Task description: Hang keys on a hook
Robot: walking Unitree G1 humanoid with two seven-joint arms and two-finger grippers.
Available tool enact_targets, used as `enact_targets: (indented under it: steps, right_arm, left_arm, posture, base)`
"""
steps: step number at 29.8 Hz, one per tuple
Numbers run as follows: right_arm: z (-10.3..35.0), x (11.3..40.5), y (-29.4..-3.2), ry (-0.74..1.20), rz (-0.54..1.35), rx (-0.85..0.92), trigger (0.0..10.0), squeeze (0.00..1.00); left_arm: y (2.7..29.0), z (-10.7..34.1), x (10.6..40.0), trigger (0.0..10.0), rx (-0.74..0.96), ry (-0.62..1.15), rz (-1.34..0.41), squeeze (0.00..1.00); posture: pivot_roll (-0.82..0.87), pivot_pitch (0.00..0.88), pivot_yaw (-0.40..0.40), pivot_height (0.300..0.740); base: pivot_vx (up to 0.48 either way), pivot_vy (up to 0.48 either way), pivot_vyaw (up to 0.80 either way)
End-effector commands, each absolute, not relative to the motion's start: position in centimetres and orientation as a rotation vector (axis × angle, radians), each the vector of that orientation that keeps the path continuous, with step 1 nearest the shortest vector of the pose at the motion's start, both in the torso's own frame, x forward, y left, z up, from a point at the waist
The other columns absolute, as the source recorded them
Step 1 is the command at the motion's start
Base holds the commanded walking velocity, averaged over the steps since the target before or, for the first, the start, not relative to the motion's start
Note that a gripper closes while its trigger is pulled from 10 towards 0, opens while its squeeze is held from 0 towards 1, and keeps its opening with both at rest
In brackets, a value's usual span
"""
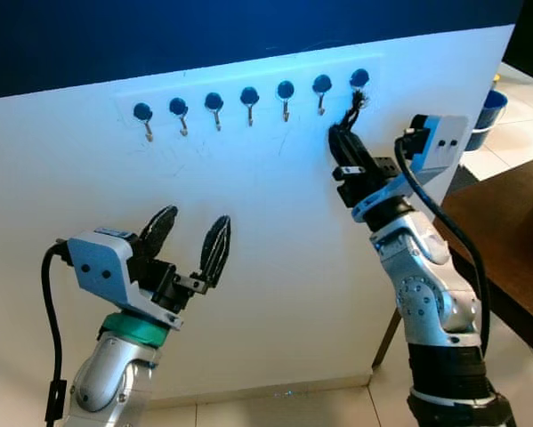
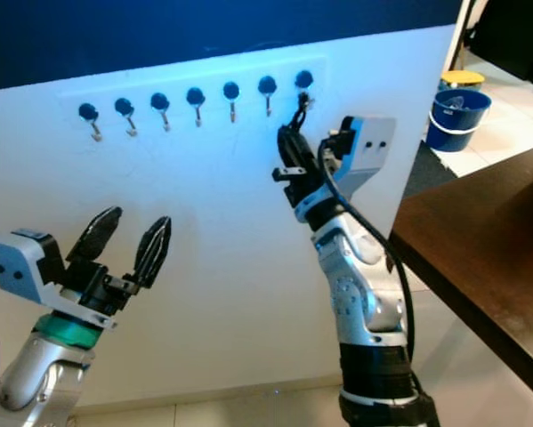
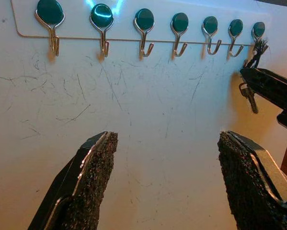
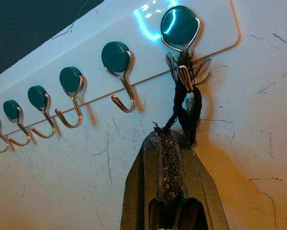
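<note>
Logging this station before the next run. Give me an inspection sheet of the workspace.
Surface: white wall panel, scuffed with fine scratches.
Job's things: row of seven hooks with teal caps; black cord of the keys looped on the end hook on the robot's right; a key hangs below the right gripper.
Clutter: nothing seen.
Grippers: right gripper shut on the cord just under the end hook; left gripper open, held off the wall.
Cables: black cables along both arms.
Surroundings: dark wooden table, blue bucket, tiled floor.

A home: tiled floor [image 1: 515,124], wooden table [image 2: 488,240], blue bucket [image 2: 457,111].
</note>
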State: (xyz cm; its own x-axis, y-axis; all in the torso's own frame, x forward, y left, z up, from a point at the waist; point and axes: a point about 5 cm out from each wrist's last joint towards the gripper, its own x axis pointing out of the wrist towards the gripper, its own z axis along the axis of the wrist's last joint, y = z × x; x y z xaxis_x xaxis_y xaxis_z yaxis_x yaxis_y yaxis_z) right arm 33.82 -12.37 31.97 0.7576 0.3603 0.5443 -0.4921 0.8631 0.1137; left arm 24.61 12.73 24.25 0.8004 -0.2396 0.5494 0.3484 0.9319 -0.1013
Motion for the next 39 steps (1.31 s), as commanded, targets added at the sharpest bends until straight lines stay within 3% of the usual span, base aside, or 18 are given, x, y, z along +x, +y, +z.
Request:
enact_targets:
  steps: [1, 10, 16, 18, 36, 37, 38, 39]
  right_arm:
    - [31.2, 33.8, -11.8, -0.505, 0.485, 0.258, 10.0, 0.00]
    - [30.7, 33.7, -11.6, -0.487, 0.486, 0.259, 10.0, 0.00]
    - [30.5, 33.6, -11.6, -0.481, 0.485, 0.262, 10.0, 0.00]
    - [30.6, 33.7, -11.6, -0.482, 0.483, 0.263, 10.0, 0.00]
    - [30.9, 33.6, -11.7, -0.498, 0.480, 0.275, 10.0, 0.00]
    - [30.9, 33.5, -11.6, -0.501, 0.489, 0.284, 10.0, 0.38]
    - [31.0, 33.5, -11.6, -0.505, 0.495, 0.288, 10.0, 1.00]
    - [31.0, 33.5, -11.6, -0.505, 0.495, 0.288, 10.0, 1.00]
  left_arm:
    - [13.1, 23.8, 24.6, 10.0, -0.196, -0.538, -0.308, 0.00]
    - [12.8, 24.0, 24.5, 10.0, -0.198, -0.545, -0.335, 0.00]
    - [10.3, 24.9, 23.4, 10.0, -0.171, -0.542, -0.577, 0.00]
    - [8.5, 24.7, 22.4, 10.0, -0.147, -0.515, -0.728, 0.00]
    - [8.4, 24.4, 22.3, 10.0, -0.088, -0.496, -0.751, 0.00]
    - [8.4, 24.4, 22.4, 10.0, -0.087, -0.496, -0.748, 0.00]
    - [8.4, 24.4, 22.4, 10.0, -0.086, -0.494, -0.745, 0.00]
    - [8.4, 24.4, 22.4, 10.0, -0.086, -0.494, -0.745, 0.00]
  posture:
    - [-0.15, 0.127, 0.242, 0.740]
    - [-0.15, 0.127, 0.242, 0.740]
    - [-0.15, 0.127, 0.239, 0.740]
    - [-0.15, 0.125, 0.238, 0.740]
    - [-0.15, 0.122, 0.240, 0.740]
    - [-0.15, 0.122, 0.240, 0.740]
    - [-0.15, 0.122, 0.240, 0.740]
    - [-0.15, 0.122, 0.240, 0.740]
  base:
    - [0.000, 0.000, 0.00]
    - [0.000, 0.000, 0.00]
    - [0.000, 0.000, 0.00]
    - [0.000, 0.000, 0.00]
    - [0.000, 0.000, 0.00]
    - [0.000, 0.000, 0.00]
    - [0.000, 0.000, 0.00]
    - [0.000, 0.000, 0.00]
